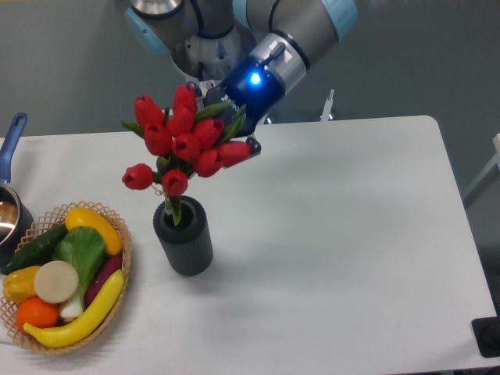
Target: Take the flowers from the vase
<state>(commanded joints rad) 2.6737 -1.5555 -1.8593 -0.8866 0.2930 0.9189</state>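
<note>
The flowers [186,144], a bunch of red tulip buds with green leaves, stand with their stems in the mouth of the dark grey ribbed vase [185,238] on the white table. The bunch leans up and to the right. My gripper [234,133] comes down from the top of the view, a blue light on its wrist, and sits right behind the upper right of the buds. The buds and leaves hide most of its fingers; one dark finger tip [252,145] shows beside the rightmost bud. I cannot tell whether the jaws are closed on the bunch.
A wicker basket [117,234] with bananas, a cucumber, an orange and other produce stands at the front left, close to the vase. A blue-handled pot [9,211] sits at the left edge. The table's front edge [312,366] runs along the bottom.
</note>
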